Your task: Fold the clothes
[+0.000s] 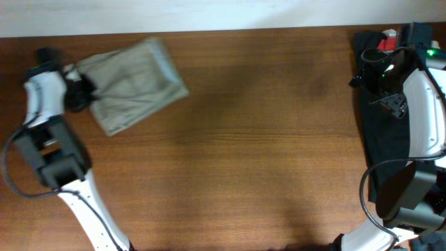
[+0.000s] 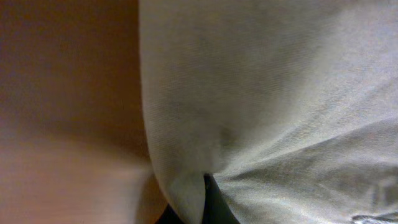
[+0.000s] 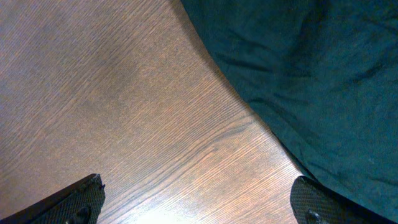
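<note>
Overhead: pale grey-green folded cloth bundle [image 1: 136,84] sits at the far left of the brown wooden table [image 1: 265,146]. It's a compact rectangle with edges roughly squared and looks folded. My left jaws are at its left edge, shut and pinched on fabric. A near-black crumpled garment [image 1: 382,150] lies along the table's right edge, stretched long and unfolded, with my right arm [image 1: 425,104] over it and my right jaws near its upper end. Left wrist: grey-green cloth fills most of the frame, very close to the lens, with bare table on the left. One dark fingertip [image 2: 214,202] shows at the bottom with fabric lapping against it; the jaws are shut on the fabric. Right wrist: both fingertips [image 3: 78,199] sit at the bottom corners, wide apart, nothing between them but wood grain. The dark garment's edge runs diagonally across the upper right, close to the right-hand fingertip, not gripped. Status guess: one item done, second not started. Left to do: clear the bundle, grab the dark garment's edge, drag it to mid-table, flatten, fold.
</note>
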